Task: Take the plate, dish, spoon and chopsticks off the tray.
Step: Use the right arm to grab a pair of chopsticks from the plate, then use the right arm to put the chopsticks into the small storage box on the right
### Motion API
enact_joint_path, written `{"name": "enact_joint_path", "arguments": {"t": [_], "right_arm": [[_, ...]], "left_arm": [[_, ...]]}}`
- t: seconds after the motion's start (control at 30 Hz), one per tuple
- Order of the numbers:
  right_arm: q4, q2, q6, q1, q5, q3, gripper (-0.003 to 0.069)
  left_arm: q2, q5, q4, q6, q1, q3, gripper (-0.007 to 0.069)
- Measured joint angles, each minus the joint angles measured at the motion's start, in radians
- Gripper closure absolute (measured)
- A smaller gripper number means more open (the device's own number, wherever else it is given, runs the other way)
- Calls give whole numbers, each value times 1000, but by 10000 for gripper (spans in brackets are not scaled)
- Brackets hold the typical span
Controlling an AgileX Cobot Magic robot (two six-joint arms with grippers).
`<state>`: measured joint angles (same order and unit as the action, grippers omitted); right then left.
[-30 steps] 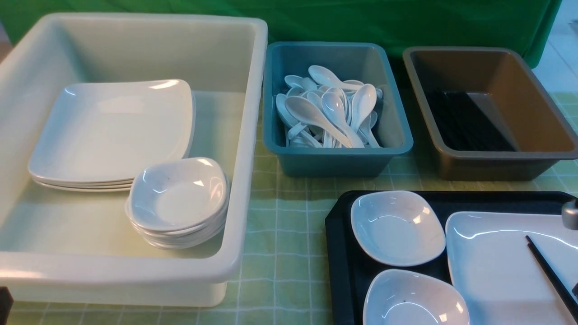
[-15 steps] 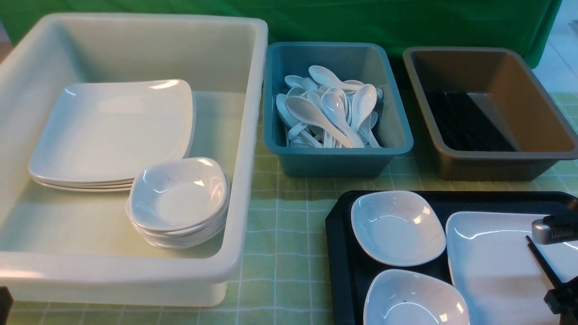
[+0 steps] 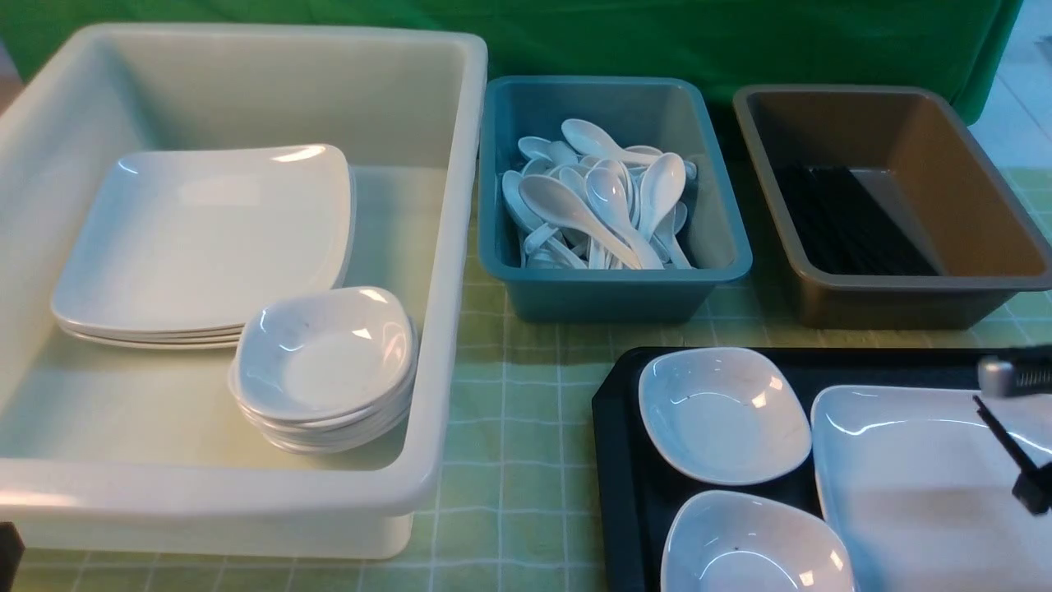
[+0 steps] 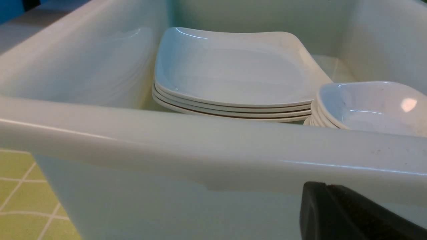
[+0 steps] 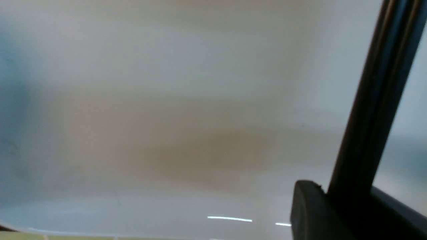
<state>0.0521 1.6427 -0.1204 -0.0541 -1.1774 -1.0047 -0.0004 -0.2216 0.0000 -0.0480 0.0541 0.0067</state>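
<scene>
The black tray [image 3: 618, 460] lies at the front right. On it sit two small white dishes [image 3: 723, 415] [image 3: 752, 547] and the large white plate [image 3: 904, 493]. My right gripper [image 3: 1031, 487] [image 5: 347, 200] is shut on the black chopsticks [image 3: 998, 432] [image 5: 377, 100], which slant up over the plate. No spoon is in view on the tray. My left gripper [image 4: 325, 186] is shut and empty, close to the outside wall of the white tub [image 4: 200, 143].
The big white tub [image 3: 448, 247] at the left holds stacked plates [image 3: 205, 238] and stacked small dishes [image 3: 325, 362]. Behind the tray stand a blue tub [image 3: 612, 279] heaped with white cutlery and a brown tub [image 3: 896, 292] with black sticks.
My right gripper came in over the plate, closed on the chopsticks and lifted them off the plate. The left arm has not moved.
</scene>
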Motion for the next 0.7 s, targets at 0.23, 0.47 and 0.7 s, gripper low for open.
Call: {"name": "enact_joint_path", "arguments": {"t": [0.23,0.47,0.7], "right_arm": [[-65,-37,2,0,6,-335,557],[-162,102,4,0,260,-648,557],[-216,309,3,11,571,-779,557]], "left_arm": [[0,0,0,0,0,0,626],[0,0,0,0,0,0,626],[0,0,0,0,0,0,626]]}}
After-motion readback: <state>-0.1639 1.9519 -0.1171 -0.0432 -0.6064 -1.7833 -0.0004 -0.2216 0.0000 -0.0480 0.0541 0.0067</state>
